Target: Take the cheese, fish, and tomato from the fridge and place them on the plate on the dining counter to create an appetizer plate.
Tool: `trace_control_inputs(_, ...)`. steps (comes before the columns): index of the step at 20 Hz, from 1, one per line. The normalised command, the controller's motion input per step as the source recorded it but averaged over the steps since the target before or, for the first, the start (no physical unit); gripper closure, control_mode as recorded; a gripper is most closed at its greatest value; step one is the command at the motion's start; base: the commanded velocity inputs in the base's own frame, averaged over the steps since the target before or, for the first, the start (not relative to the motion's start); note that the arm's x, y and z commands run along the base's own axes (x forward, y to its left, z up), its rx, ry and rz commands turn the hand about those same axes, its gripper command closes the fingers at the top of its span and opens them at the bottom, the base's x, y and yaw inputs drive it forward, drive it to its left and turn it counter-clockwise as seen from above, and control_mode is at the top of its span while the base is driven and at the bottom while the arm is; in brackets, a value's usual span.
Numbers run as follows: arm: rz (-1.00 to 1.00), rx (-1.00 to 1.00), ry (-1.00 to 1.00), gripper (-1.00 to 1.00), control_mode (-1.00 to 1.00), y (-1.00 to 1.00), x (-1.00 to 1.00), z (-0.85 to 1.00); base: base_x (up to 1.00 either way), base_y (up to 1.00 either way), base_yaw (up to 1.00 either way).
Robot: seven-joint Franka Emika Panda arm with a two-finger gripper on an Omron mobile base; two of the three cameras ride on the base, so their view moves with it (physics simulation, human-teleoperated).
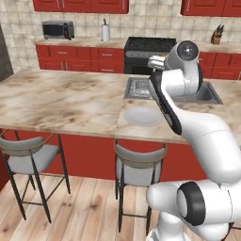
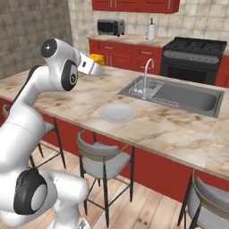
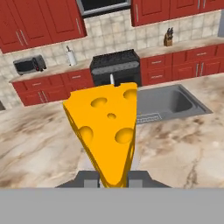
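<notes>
- The tabletop (image 2: pixel 179 129) is stretching across the scene, marbled beige on a red base, with grey stools (image 1: pixel 28 157) standing under its near edge.
- The sink (image 2: pixel 188 98) is sitting inset in the tabletop, just beyond the plate.
- The plate (image 2: pixel 117 112) is lying flat and bare on the tabletop, near the front edge and beside the sink; no food is resting on it yet.
- The end effector (image 2: pixel 96 67) is hanging in the air above the tabletop, well apart from the plate, with its fingers pressed on the cheese.
- The cheese (image 3: pixel 107 131) is sitting upright between the fingers, its pointed end down between them and its wide end far from the hand.
- I am judging that the grip is taking only the narrow tip, so a quick swing could be tilting the wedge or slipping it out.
- If the fingers are opening too high or off centre, the cheese could be bouncing off the plate toward the sink.
</notes>
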Motion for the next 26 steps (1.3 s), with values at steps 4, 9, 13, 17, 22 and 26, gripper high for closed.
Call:
trace_control_inputs(4, 0.00, 0.00, 0.00, 1.00, 1.00, 0.00, 0.00, 0.00, 0.96, 0.00, -0.10)
trace_control_inputs(9, 0.00, 0.00, 0.00, 1.00, 1.00, 0.00, 0.00, 0.00, 0.81, 0.23, -0.13)
trace_control_inputs(13, 0.00, 0.00, 0.00, 1.00, 1.00, 0.00, 0.00, 0.00, 0.52, 0.43, -0.17)
trace_control_inputs(17, -0.16, -0.01, 0.08, 1.00, -1.00, 0.34, 0.24, -0.41, 0.00, 0.00, 0.00)
trace_control_inputs(22, -0.05, 0.00, 0.27, 1.00, -1.00, 0.16, 0.12, -0.39, 0.00, 0.00, 0.00)
trace_control_inputs(26, 0.00, 0.00, 0.34, 1.00, -1.00, 0.00, 0.00, -0.38, 0.00, 0.00, 0.00)
